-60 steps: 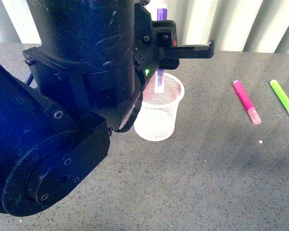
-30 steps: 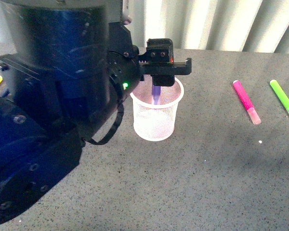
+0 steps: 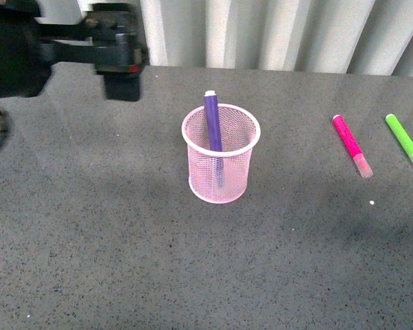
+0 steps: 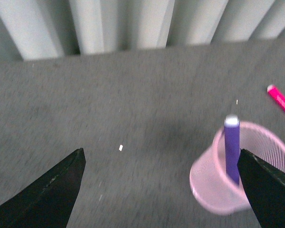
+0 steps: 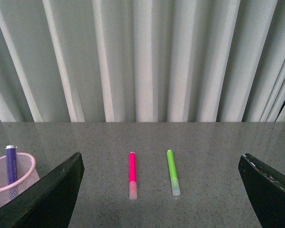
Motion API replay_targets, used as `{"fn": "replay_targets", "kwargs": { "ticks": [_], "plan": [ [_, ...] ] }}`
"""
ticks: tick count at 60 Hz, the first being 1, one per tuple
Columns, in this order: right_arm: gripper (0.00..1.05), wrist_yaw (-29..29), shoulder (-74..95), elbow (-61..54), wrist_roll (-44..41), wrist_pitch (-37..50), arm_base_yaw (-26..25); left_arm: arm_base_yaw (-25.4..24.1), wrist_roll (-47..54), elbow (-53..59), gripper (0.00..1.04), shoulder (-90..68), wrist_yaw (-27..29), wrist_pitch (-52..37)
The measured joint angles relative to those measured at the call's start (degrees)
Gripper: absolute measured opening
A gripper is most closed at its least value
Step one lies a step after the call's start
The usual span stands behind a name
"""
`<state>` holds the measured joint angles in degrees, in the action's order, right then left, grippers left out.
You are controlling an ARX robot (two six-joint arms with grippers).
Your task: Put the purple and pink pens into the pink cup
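The left pincer (image 4: 160,159) has let go and pulled back to the far left, jaws spread and empty. The purple pen (image 3: 212,124) it carried now stands in the cup (image 3: 224,172), its top above the rim, so half the job looks done. The pink pen (image 3: 349,141) lies well to the right on the grey speckled counter (image 3: 193,261), near a green marker (image 3: 403,141). The right pincer (image 5: 161,156) faces them, wide open. A pale pleated curtain (image 3: 296,34) hangs behind.

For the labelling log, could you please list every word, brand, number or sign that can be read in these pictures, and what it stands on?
None: no lettering can be made out on the purple pen, the pink pen, the green marker or the pink cup.
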<state>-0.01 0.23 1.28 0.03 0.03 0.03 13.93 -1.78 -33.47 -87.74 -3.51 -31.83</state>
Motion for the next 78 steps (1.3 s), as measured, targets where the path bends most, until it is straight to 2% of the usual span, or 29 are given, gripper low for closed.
{"fn": "replay_targets", "kwargs": {
  "ticks": [2, 5, 14, 15, 17, 20, 23, 25, 29, 31, 35, 43, 49, 55, 78],
  "plan": [
    [0.98, 0.0, 0.0, 0.0, 0.0, 0.0, 0.0, -3.1, 1.0, 1.7, 0.98, 6.6, -3.3, 9.1],
    [0.98, 0.0, 0.0, 0.0, 0.0, 0.0, 0.0, -7.3, 1.0, 5.4, 0.98, 16.0, -5.4, 17.2],
    [0.98, 0.0, 0.0, 0.0, 0.0, 0.0, 0.0, -9.4, 1.1, 6.8, 0.98, 22.9, -5.3, 18.9],
    [0.98, -0.1, 0.0, 0.0, 0.0, 0.0, 0.0, -9.0, 1.3, 7.3, 0.97, 22.4, -3.9, 17.2],
    [0.98, -0.1, 0.0, 0.0, 0.0, 0.0, 0.0, -8.2, 1.4, 10.4, 0.90, 21.1, 1.9, 7.3],
    [0.98, 0.0, 0.0, 0.0, 0.0, 0.0, 0.0, -7.9, 1.4, 15.0, 0.81, 20.2, 6.6, -4.5],
    [0.98, 0.2, 0.0, 0.0, 0.0, 0.0, 0.0, -8.3, 1.4, 19.5, 0.68, 21.2, 8.5, -15.5],
    [0.98, 0.1, 0.0, 0.0, 0.0, 0.0, 0.0, -8.7, 1.4, 20.7, 0.59, 23.4, 8.4, -18.2],
    [0.98, 0.1, 0.0, 0.0, 0.0, 0.0, 0.0, -9.4, 1.4, 22.8, 0.43, 27.4, 7.9, -18.3],
    [0.98, 0.0, 0.0, 0.0, 0.0, 0.0, 0.0, -9.7, 1.4, 23.6, 0.37, 28.4, 7.8, -17.8],
    [0.98, 0.0, 0.0, 0.0, 0.0, 0.0, 0.0, -12.1, 1.4, 25.4, 0.25, 30.5, 4.1, -16.4],
    [0.98, 0.0, 0.0, 0.0, 0.0, 0.0, 0.0, -13.7, 1.2, 27.6, 0.03, 35.5, 3.8, -13.8],
    [0.98, 0.0, 0.0, 0.0, 0.0, 0.0, 0.0, -13.8, 1.5, 28.9, 0.04, 39.3, 3.7, -11.5],
    [0.98, 0.0, 0.0, 0.0, 0.0, 0.0, 0.0, -13.8, 1.5, 31.5, 0.04, 40.2, 3.7, -13.5],
    [0.98, 0.0, 0.0, 0.0, 0.0, 0.0, 0.0, -13.8, 1.5, 33.0, 0.04, 55.5, 3.5, 0.1]
  ]
}}
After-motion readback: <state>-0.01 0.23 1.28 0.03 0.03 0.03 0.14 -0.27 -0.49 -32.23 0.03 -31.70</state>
